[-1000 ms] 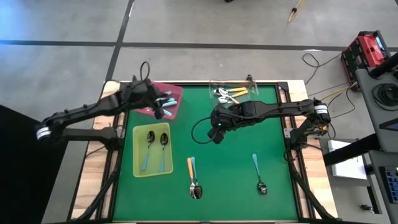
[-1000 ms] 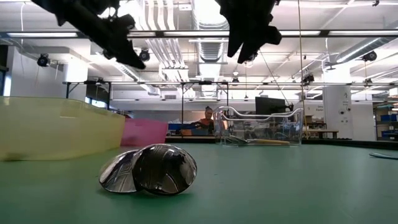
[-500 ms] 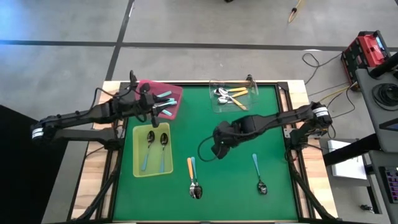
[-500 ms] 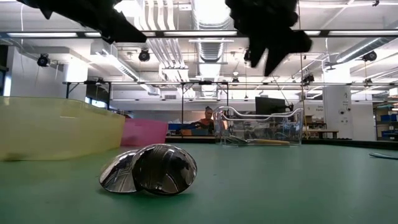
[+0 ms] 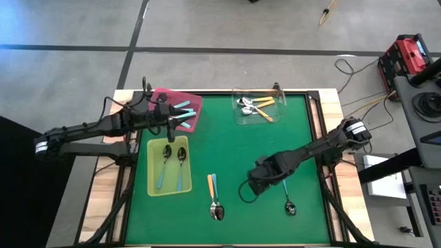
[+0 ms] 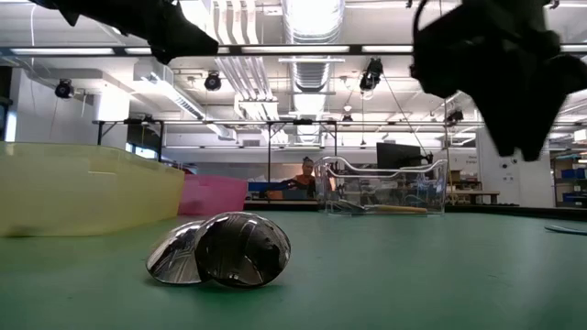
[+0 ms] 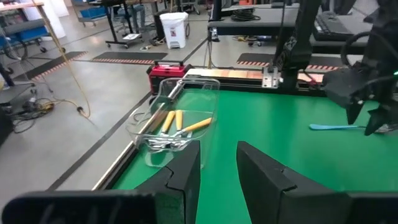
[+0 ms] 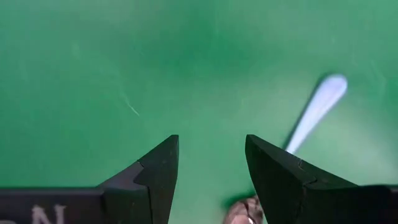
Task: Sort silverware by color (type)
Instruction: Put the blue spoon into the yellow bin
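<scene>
My right gripper [image 5: 256, 184] hangs open over the green mat, fingers pointing down. It is just left of a light-blue-handled spoon [image 5: 286, 191], whose handle [image 8: 314, 115] lies beside one finger, untouched. An orange-handled and a teal-handled spoon [image 5: 213, 196] lie side by side near the front edge, their bowls [image 6: 220, 249] down on the mat. My left gripper [image 7: 217, 149] is open and empty, held high over the pink tray [image 5: 196, 103], which holds spoons. The yellow-green tray [image 5: 153, 184] holds two spoons. The clear tray [image 5: 238, 114] holds orange-handled spoons.
The three trays stand along the mat's far and left sides. The middle and right of the mat [image 5: 275, 145] hold only loose spoons. A cable [image 5: 242, 194] loops from my right arm near the gripper. Beyond the table lies workshop floor with benches.
My right gripper has swung from the middle of the mat toward the near right, sinking and turning about its wrist until its fingers point down beside the light-blue spoon. My left gripper has risen a little and tipped up. No spoon has moved.
</scene>
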`<action>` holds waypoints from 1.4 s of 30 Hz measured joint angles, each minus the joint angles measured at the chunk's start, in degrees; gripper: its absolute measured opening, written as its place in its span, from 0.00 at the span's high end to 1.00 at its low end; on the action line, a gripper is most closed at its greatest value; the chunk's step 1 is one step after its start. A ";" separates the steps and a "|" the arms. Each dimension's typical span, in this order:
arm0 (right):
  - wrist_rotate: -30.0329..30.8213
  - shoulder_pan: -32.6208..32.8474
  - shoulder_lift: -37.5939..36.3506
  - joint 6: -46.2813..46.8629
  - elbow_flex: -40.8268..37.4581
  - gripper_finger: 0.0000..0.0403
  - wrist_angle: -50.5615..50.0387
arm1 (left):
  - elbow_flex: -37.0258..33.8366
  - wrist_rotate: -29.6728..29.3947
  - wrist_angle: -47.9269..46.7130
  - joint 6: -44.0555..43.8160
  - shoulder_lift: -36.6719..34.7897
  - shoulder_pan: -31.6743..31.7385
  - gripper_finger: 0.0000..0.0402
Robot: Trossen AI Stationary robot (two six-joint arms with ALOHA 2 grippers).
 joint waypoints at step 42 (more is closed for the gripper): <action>-5.41 7.96 0.23 6.60 -17.09 0.67 7.66 | -3.04 0.42 5.13 -2.56 -0.02 -11.18 0.78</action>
